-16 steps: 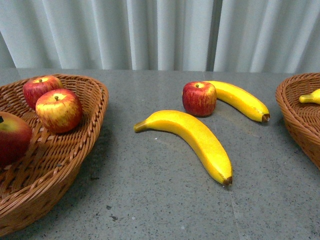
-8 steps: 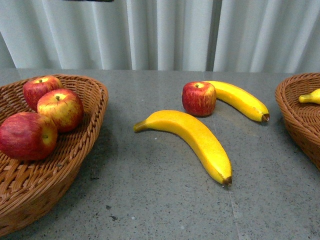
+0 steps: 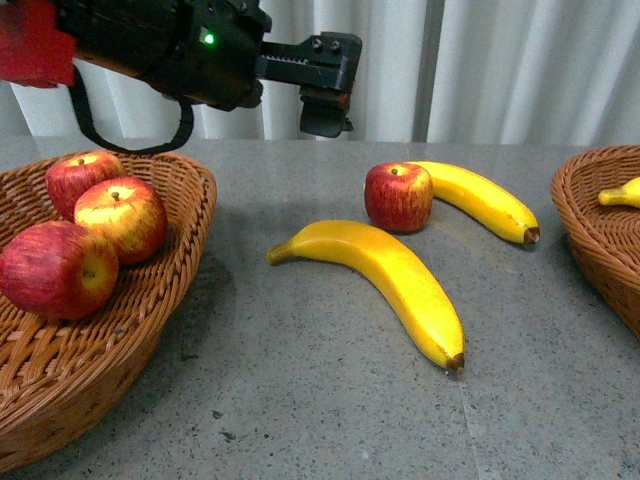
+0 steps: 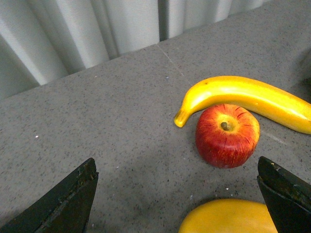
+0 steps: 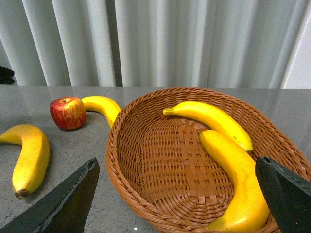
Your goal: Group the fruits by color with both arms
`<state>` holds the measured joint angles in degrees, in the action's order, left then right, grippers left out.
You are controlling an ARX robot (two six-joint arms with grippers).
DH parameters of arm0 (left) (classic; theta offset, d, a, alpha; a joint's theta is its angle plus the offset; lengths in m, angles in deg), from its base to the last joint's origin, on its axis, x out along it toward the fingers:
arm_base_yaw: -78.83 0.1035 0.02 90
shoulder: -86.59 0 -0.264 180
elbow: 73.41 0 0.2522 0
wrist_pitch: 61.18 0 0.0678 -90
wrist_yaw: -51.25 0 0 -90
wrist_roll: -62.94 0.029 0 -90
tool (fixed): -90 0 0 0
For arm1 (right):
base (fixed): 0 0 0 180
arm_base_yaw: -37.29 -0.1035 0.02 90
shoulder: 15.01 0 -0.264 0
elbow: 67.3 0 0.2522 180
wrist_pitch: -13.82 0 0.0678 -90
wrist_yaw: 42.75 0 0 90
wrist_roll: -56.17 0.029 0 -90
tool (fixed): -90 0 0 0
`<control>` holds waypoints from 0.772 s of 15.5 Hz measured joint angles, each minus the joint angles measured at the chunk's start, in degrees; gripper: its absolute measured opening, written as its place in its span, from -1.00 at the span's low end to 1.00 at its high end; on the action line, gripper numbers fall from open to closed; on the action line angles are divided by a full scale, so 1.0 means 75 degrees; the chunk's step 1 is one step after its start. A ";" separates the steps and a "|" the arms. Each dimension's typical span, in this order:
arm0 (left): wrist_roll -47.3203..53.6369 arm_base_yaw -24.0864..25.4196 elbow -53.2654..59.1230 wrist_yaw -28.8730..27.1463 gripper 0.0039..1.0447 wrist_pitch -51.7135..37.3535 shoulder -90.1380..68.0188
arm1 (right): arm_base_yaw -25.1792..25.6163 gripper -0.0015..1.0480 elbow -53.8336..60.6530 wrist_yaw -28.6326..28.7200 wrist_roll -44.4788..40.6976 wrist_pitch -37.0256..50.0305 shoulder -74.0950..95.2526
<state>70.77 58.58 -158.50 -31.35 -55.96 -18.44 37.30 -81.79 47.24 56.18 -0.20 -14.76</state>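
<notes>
Aloft, left end effector [image 3: 325, 112] tilted; fingers [image 4: 63, 204] wide apart

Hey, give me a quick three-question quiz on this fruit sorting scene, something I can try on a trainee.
1. How many apples lie in the left basket?
2. True or false: the right basket holds only bananas.
3. On the left gripper, the jaws are: A open and empty; B shut on an apple; C shut on a banana.
Key: 1 three; 2 true; 3 A.
</notes>
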 joint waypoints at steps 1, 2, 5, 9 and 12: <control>0.0108 -0.0050 -0.0169 0.0058 0.88 -0.0006 -0.0251 | 0.0000 0.87 0.0000 0.0000 0.0000 0.0000 0.0000; 0.0268 -0.0105 -0.0271 0.0216 0.88 -0.0108 -0.0481 | 0.0000 0.87 0.0000 0.0000 0.0000 0.0000 0.0000; 0.0772 -0.0367 -0.0437 0.0708 0.88 -0.0259 -0.0930 | 0.0000 0.87 0.0000 0.0000 0.0000 0.0000 0.0000; 0.0959 -0.0455 -0.0959 0.0912 0.88 -0.0251 -0.1501 | 0.0000 0.87 0.0000 0.0000 0.0000 0.0000 0.0000; 0.0965 -0.0385 -0.1387 0.1014 0.88 -0.0175 -0.1859 | 0.0000 0.87 0.0000 0.0000 0.0000 0.0000 0.0000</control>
<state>78.01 55.70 -168.90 -23.74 -57.27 -32.39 37.30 -81.79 47.24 56.18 -0.20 -14.76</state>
